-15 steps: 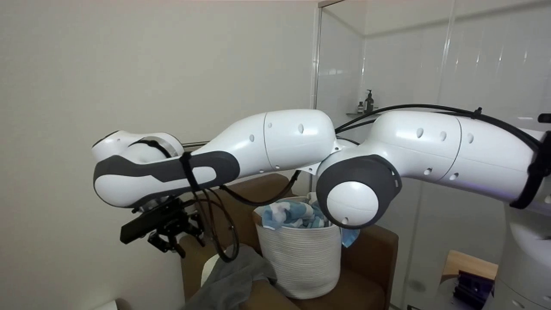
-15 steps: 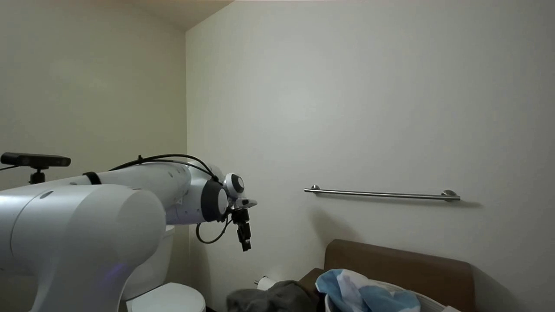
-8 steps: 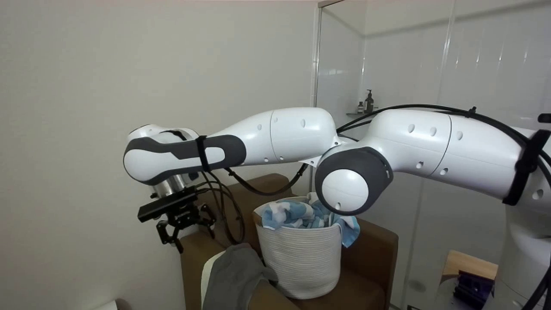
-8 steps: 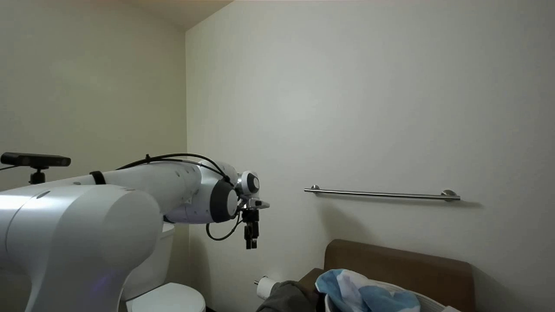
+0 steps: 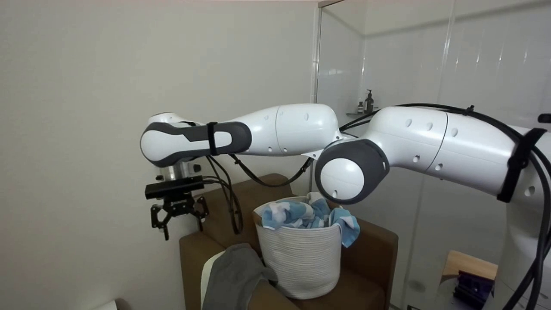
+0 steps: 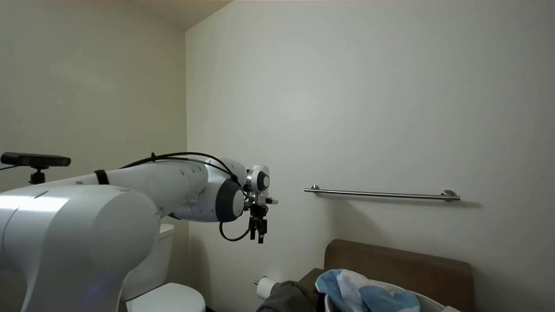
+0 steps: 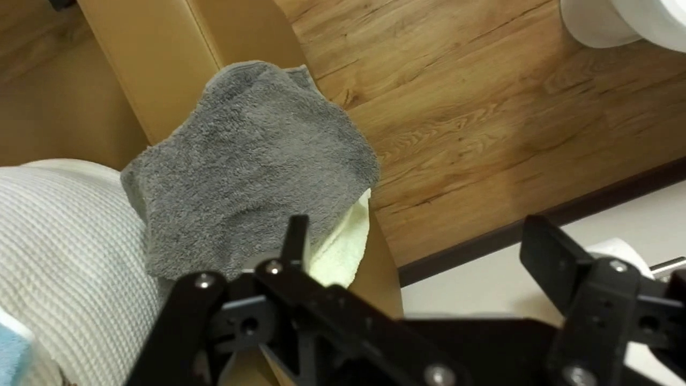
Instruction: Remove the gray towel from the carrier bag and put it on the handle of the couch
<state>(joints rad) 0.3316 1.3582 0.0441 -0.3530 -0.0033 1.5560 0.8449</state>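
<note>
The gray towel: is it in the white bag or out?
Out: the gray towel lies draped over the brown armrest, beside the bag.

In an exterior view, the gray towel beside the carrier bag ran off the lower edge, partly hiding a cream cloth. At the bag's rim, a blue cloth was blurred and cut off in the wrist view.
</note>
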